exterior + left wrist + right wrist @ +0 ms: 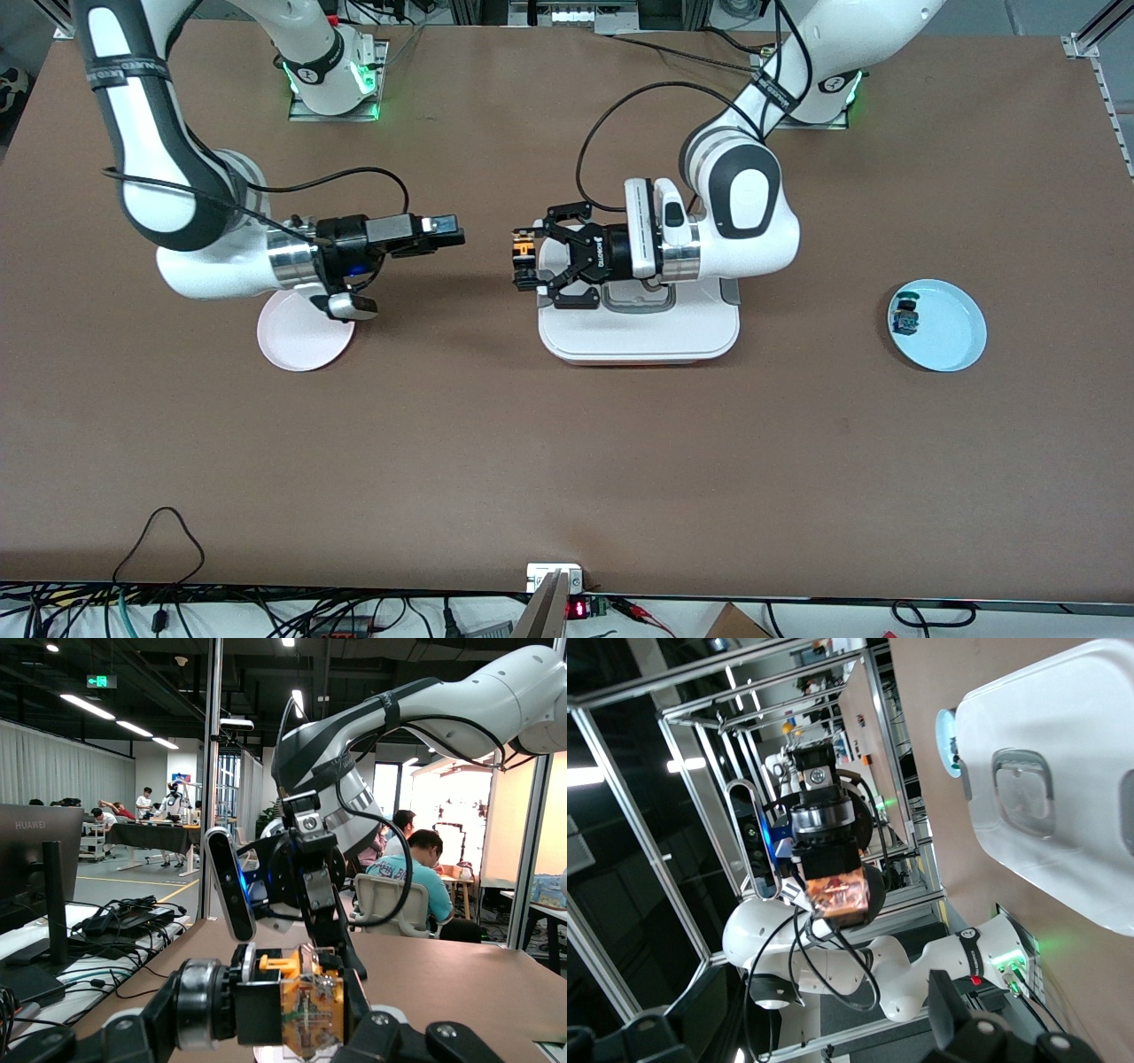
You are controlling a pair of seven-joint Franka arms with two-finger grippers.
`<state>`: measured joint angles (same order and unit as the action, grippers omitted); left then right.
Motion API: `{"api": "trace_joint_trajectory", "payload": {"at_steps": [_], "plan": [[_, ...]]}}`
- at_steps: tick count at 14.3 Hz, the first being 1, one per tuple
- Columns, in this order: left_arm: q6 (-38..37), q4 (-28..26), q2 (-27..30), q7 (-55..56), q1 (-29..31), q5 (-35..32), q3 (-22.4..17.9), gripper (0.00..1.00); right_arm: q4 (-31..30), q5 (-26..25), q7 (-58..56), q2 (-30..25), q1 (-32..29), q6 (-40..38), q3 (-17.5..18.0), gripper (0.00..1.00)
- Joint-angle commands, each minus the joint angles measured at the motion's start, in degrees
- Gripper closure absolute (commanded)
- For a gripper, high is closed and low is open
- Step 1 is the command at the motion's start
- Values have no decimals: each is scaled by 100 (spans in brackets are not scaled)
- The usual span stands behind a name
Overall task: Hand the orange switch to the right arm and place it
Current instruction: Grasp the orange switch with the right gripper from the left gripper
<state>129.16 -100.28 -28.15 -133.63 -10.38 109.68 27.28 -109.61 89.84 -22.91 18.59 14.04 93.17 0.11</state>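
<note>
You've got the orange switch (524,251) clamped in the left gripper (530,259) above the table, facing the right gripper (450,232), whose fingers stand open just short of it, so handover and placing remain.

- We read "HUAWEI" on the dark monitor (35,870) at the edge of the left wrist view.
- We see "ROBOTIQ" in white letters on the black body of the left gripper (540,257), in the front view.
- We see a green exit sign (102,680) hanging from the ceiling; its lettering is too small to read.
- We see red digits on a small display (577,609) at the bench's six o'clock edge, which we cannot read.
</note>
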Motion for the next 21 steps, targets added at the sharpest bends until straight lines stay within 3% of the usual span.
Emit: {"api": "trace_joint_trajectory", "payload": {"at_steps": [1,10,16,19,20,21], "plan": [[109,17,55,-216,-34,282,5,100,1,445,-478,127,301,114,-19,0],[118,0,55,-216,-34,379,93,100,72,1044,-487,276,574,395,-19,0],[276,-18,55,-216,-43,466,216,100,160,1062,-487,312,565,562,-28,1],[276,-18,55,-216,-34,458,216,100,160,1062,-635,312,548,562,-28,20],[276,-18,55,-216,-34,458,216,100,160,1062,-767,303,539,562,-28,37],[276,-18,55,-216,-34,458,216,100,160,1062,-803,303,530,562,-28,61]]}}
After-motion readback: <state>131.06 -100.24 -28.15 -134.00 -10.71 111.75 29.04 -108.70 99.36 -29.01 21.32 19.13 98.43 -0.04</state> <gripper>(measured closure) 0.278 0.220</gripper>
